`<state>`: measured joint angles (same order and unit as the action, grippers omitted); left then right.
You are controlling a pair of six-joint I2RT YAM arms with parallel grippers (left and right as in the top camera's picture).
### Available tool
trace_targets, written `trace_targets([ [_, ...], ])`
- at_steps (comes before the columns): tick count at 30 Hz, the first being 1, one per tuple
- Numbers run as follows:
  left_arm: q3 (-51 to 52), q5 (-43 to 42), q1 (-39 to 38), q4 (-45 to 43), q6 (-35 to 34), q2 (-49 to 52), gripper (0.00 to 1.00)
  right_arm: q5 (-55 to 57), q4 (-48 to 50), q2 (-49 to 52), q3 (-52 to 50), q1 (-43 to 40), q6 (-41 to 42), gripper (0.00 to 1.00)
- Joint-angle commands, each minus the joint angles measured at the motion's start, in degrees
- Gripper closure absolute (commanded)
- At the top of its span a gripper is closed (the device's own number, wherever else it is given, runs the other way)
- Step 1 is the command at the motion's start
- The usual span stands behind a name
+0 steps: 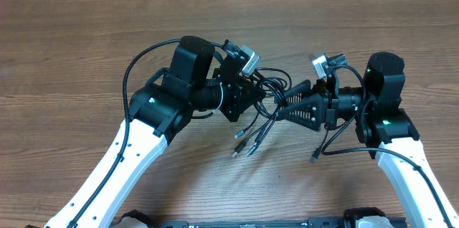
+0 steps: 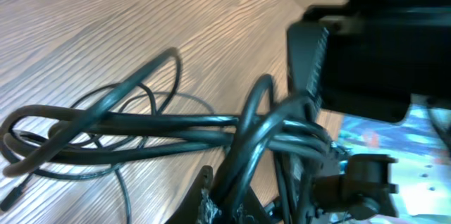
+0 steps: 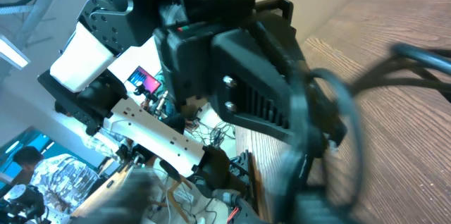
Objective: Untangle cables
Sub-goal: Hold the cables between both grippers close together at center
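Observation:
The cables are thin black cords bunched in a knot between my two grippers and held above the table. Loose metal-tipped ends hang down toward the table. My left gripper is shut on the knot from the left. In the left wrist view the cords run in loops from its fingers over the wood. My right gripper is half open beside the knot on the right. Its wrist view is blurred, and the cords cross in front of the left gripper.
Another plug end lies on the wooden table by the right arm. The two gripper tips are a few centimetres apart. The table's near edge shows in the right wrist view.

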<state>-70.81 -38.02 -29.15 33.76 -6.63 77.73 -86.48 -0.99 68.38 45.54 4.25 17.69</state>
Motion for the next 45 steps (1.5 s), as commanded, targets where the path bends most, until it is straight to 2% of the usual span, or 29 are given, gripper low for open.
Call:
trace_targets([
  [1, 0.3, 7.1, 1.2, 1.9, 2.9, 0.2, 0.96, 3.8, 0.3, -1.1, 1.5, -2.4, 3.4, 0.19],
  [4, 0.2, 5.8, 2.3, 3.4, 9.1, 0.1, 0.96, 6.9, 0.3, -1.1, 1.5, -5.2, 4.6, 0.16],
  [7, 0.2, -1.0, 2.6, 3.3, 17.0, -0.3, 0.96, 8.8, 0.3, -1.1, 1.5, -6.8, 5.0, 0.18],
  [10, 0.1, -7.7, 2.4, 2.9, 23.7, -0.3, 0.96, 10.4, 0.6, -1.1, 1.5, -7.0, 4.3, 0.21],
  [12, 0.1, -10.6, 2.4, 2.4, 25.7, -0.3, 0.96, 10.6, 1.2, -1.1, 1.5, -6.8, 3.4, 0.27],
  [18, 0.1, -11.3, 2.4, -0.9, 21.8, -0.3, 0.96, 10.5, 1.2, -1.2, 1.5, -3.8, -1.9, 0.31],
  [23, 0.1, -11.6, 0.1, -1.1, 21.6, -0.2, 0.96, 10.4, 4.3, -1.2, 1.5, 0.0, -4.3, 0.39],
  [25, 0.1, -11.5, -1.1, -1.2, 21.6, -0.2, 0.96, 10.4, 5.4, -1.2, 1.5, 0.7, -4.3, 0.48],
  [26, 0.1, -11.3, -1.4, -1.3, 21.6, -0.2, 0.96, 10.4, 5.7, -1.2, 1.5, 0.8, -4.3, 0.57],
  [27, 0.1, -11.1, -1.7, -1.2, 21.6, -0.2, 0.96, 10.4, 5.7, -1.2, 1.5, 0.8, -4.3, 0.70],
  [29, 0.1, -11.1, -1.7, -1.1, 21.2, -0.2, 0.96, 10.4, 5.6, -1.2, 1.5, 0.8, -4.3, 0.84],
  [33, 0.1, -12.4, -1.6, -1.1, 19.3, -0.2, 0.96, 13.0, 5.1, -1.1, 1.5, 0.8, -4.2, 0.95],
  [38, 0.1, -20.3, -1.6, -1.2, 19.3, -0.2, 0.96, 23.0, 2.4, -1.1, 1.5, 0.8, -4.3, 0.96],
  [40, 0.1, -24.8, -1.6, -1.3, 19.3, -0.2, 0.96, 31.0, 0.7, -1.1, 1.5, 0.8, -4.6, 0.96],
  [45, 0.1, -26.2, -1.6, -3.7, 15.8, -0.3, 0.96, 34.1, -2.5, -1.2, 1.5, 0.9, -14.1, 0.96],
])
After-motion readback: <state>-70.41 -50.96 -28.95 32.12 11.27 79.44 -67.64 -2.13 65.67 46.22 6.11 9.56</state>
